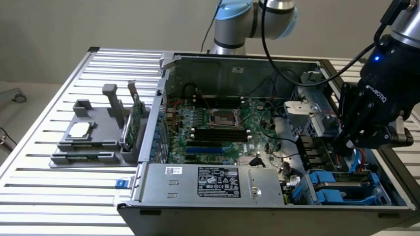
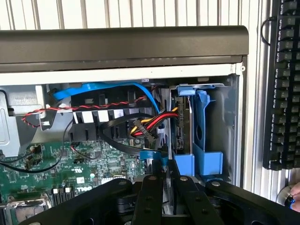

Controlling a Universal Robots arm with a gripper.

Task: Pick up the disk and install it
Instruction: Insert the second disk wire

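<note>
While the gripper hangs over the open computer case, its fingers stand nearly together, most likely holding something. Disk: upright on edge in its blue carrier, seated in the drive bay at the case's corner.

Your exterior view looks down at an angle on the open computer case from fairly near. Your wrist view sits close above the blue drive bay, which both views share.
</note>
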